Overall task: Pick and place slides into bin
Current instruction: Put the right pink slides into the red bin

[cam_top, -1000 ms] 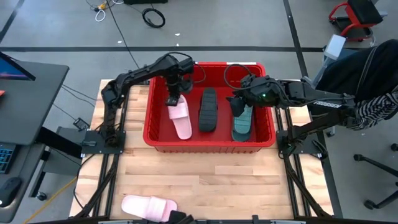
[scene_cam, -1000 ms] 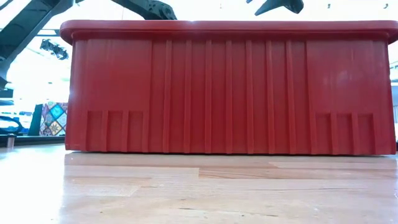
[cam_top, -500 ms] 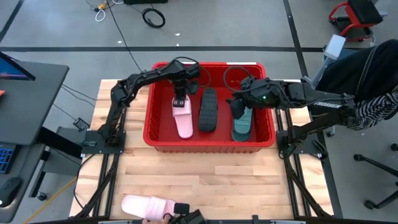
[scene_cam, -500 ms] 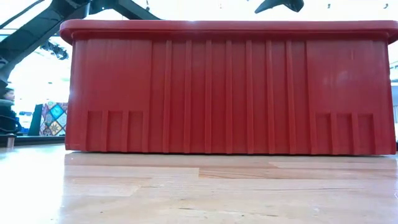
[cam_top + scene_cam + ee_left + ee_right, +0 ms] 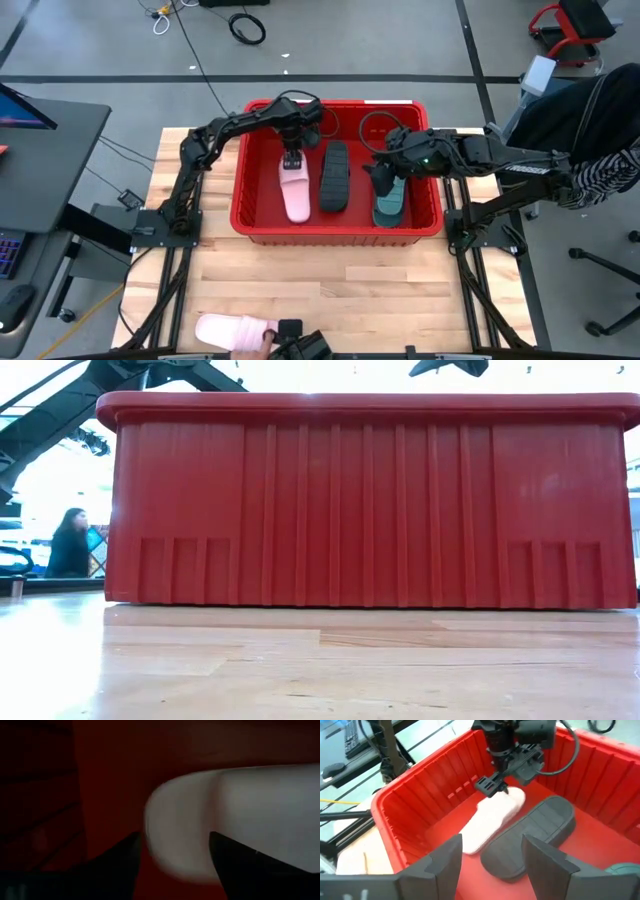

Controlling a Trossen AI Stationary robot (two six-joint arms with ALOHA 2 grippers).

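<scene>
- Four slides show in the high view: a pink one (image 5: pixel 294 192), a black one (image 5: pixel 334 176) and a teal one (image 5: pixel 391 200) lie side by side in the bin (image 5: pixel 240 216), while a second pink slide (image 5: pixel 228 331) lies on the surface near its front edge, well apart from the bin.
- At that front edge, a person's hand (image 5: pixel 268 339) with a dark object sits just beside the loose pink slide; a second ago the dark object was already there.
- Left gripper (image 5: pixel 292 160): a second ago it stood over the pink slide's far end with its jaws pinched on it; now the jaws have spread, and the wrist view shows the slide's rounded end between two parted fingers (image 5: pixel 235 865), seemingly loose. I judge the slide is released and that placement done.
- Black slide: unchanged, flat in the middle of the bin.
- Right gripper (image 5: pixel 382 177): it stays above the teal slide's far end, jaws partly open and empty in its wrist view, unchanged over the last second.
- Meaning: three slides are in; the pink one on the surface is the only one in view still outside, probably the next pick.
</scene>
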